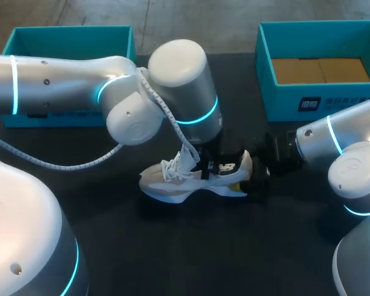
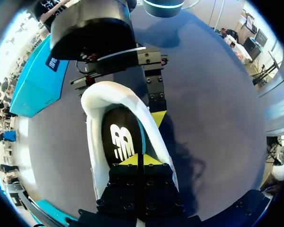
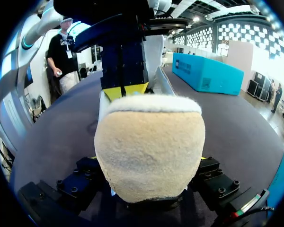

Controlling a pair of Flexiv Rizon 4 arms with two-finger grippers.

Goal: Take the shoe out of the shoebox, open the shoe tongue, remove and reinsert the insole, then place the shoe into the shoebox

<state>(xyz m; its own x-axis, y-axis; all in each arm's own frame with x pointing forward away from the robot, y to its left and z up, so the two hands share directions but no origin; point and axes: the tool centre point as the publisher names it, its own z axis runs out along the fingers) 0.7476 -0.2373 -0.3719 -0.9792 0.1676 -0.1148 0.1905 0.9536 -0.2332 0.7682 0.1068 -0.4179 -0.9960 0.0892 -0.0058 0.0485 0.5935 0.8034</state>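
**Much Lies Beneath the Left Arm**

From above, the left arm (image 1: 179,80) covers the middle of the shoe (image 1: 172,185) and part of the left shoebox (image 1: 68,40). The right shoebox (image 1: 296,102) runs past the edge. In the left wrist view, the left gripper (image 2: 137,160) hides the shoe's toe.

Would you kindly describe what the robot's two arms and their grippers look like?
Both the left arm and right arm are glossy silver-white, with rounded cylindrical joints ringed by glowing cyan bands. A white ribbed cable hose runs along the left arm. The left gripper and right gripper have black, bolt-studded finger blocks ending in bright yellow tips.
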